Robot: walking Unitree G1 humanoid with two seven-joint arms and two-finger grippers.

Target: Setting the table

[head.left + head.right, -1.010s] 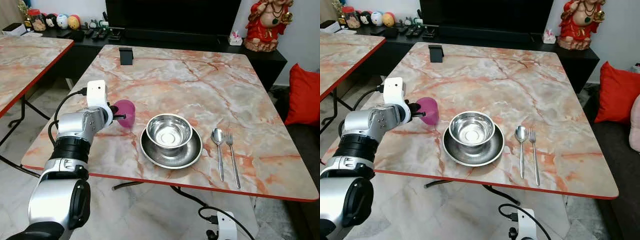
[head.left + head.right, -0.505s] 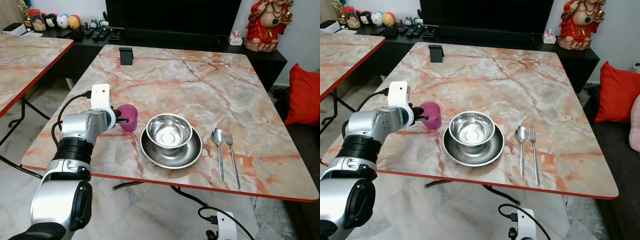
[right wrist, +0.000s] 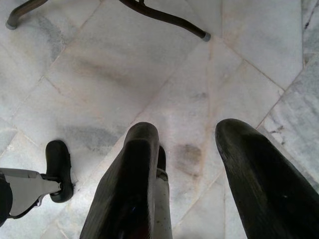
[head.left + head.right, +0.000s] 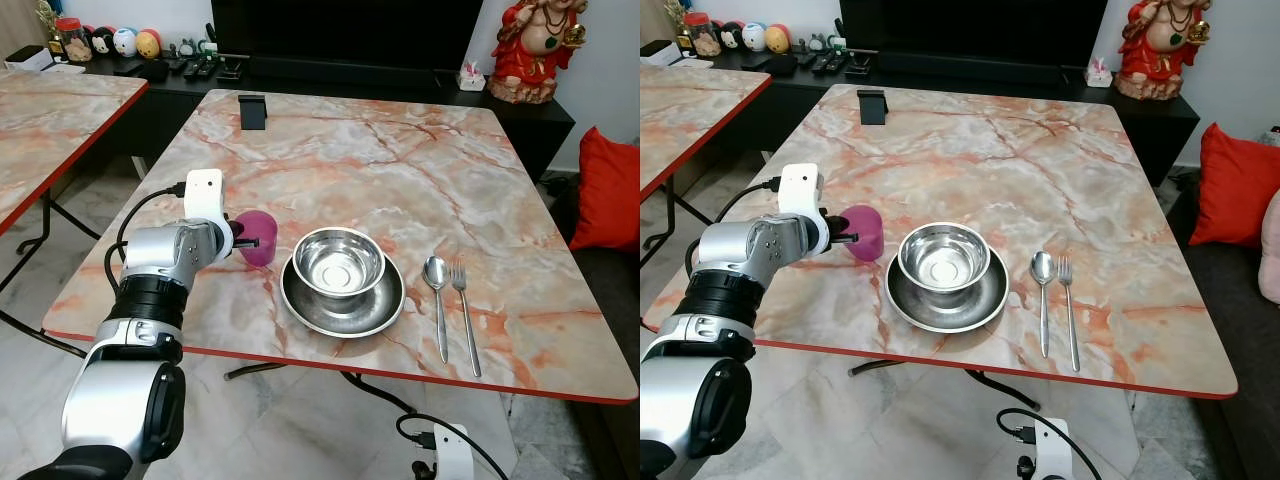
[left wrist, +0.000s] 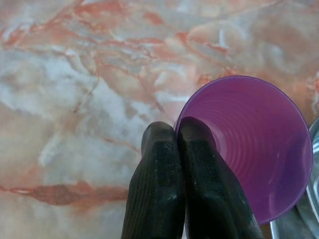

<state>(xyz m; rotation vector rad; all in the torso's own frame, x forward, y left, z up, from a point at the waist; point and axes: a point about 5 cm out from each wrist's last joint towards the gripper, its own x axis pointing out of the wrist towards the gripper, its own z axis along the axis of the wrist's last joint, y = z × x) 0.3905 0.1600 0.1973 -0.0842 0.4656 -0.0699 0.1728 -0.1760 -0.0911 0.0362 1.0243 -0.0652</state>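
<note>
A purple cup point(image 4: 257, 236) stands upright on the marble table point(image 4: 380, 170), just left of a steel bowl point(image 4: 338, 262) that rests in a steel plate point(image 4: 342, 300). My left gripper point(image 4: 245, 241) is shut on the cup's near rim; in the left wrist view its fingers point(image 5: 164, 164) pinch the wall of the purple cup point(image 5: 254, 149), one finger inside and one outside. A spoon point(image 4: 437, 300) and a fork point(image 4: 465, 315) lie side by side to the right of the plate. My right gripper point(image 3: 189, 149) hangs open over the tiled floor.
A small black object point(image 4: 253, 111) stands at the table's far left. A second marble table point(image 4: 50, 120) is off to the left. A red cushion point(image 4: 610, 190) and a red figurine point(image 4: 535, 45) are at the right. A dark sideboard runs behind.
My left gripper has carried the cup a little to the right, closer to the plate, and set it upright from a tilt. Since half a second ago nothing has visibly moved.
</note>
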